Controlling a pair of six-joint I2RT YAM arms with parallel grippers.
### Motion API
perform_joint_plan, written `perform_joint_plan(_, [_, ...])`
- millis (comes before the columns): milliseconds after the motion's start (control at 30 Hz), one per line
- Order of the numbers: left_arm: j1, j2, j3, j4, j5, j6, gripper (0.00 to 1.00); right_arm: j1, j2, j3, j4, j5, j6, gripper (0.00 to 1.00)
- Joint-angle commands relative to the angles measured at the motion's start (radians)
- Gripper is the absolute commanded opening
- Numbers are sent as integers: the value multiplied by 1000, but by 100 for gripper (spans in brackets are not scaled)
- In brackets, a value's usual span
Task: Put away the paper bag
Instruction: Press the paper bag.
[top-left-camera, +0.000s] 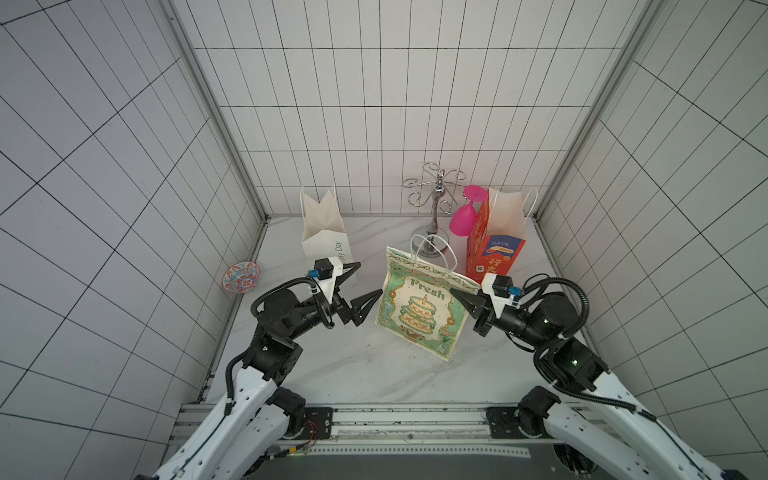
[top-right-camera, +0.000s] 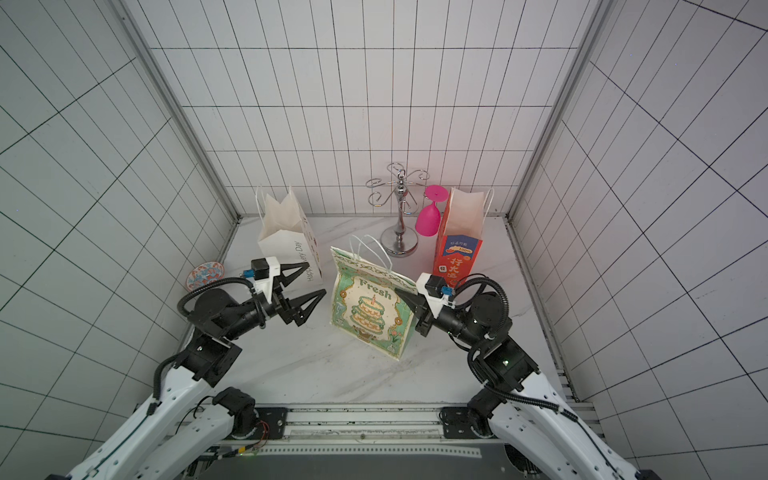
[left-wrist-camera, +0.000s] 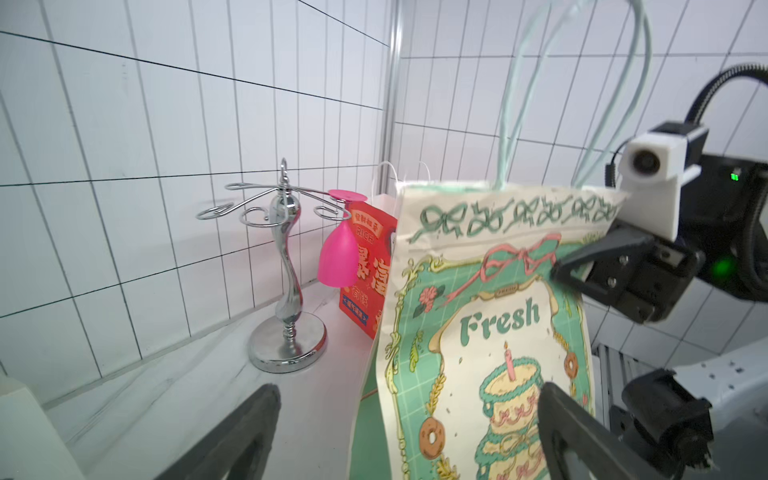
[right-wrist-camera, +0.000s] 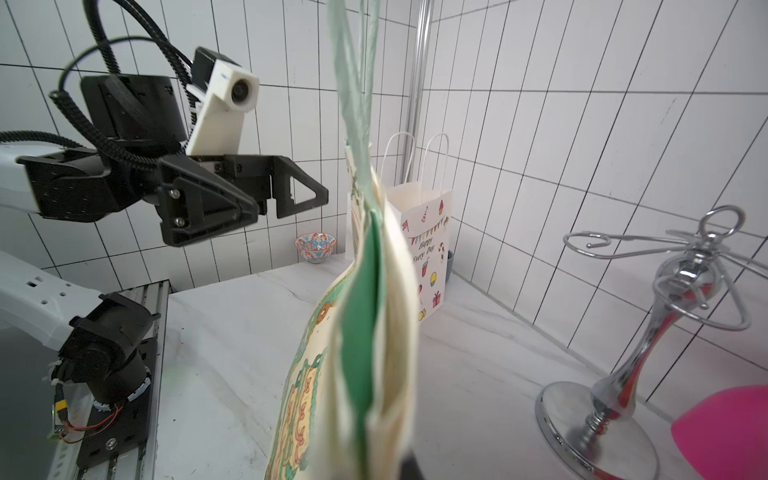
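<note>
The flattened paper bag (top-left-camera: 419, 307) hangs above the tabletop (top-left-camera: 353, 374), its upper corner pinched in the closed right hand (top-left-camera: 455, 293). The left hand (top-left-camera: 370, 277) hovers beside it, spread wide, empty. Best to hold firm and lower it slowly.

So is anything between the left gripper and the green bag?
Nothing visible. The open left gripper faces the green bag edge-on across an empty gap. The white bag stands farther back, off that line. The right gripper pinches the opposite edge.

Pink glass (right-wrist-camera: 725, 430) half outside the right wrist view; red bag (left-wrist-camera: 365, 299) half behind paper bag (left-wrist-camera: 490, 324)
</note>
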Motion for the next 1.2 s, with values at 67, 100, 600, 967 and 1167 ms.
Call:
perform_joint_plan(67, [-12,19,6,-10,-103,-235,98,189,100,-144,350,398,31,0])
perform_joint_plan(100, [-25,18,3,-15,-122,-245,97,221,128,-156,385,456,26,0])
perform_joint_plan(600, [-184,-11,-101,-51,-397,-259,96,316,358,-268,560,622,-10,5])
perform_joint_plan(967, [-119,-5,-107,-71,-410,-250,96,316,258,-279,379,568,12,43])
perform_joint_plan(1167, [-69,19,-111,-39,-351,-253,96,316,154,-295,239,533,41,53])
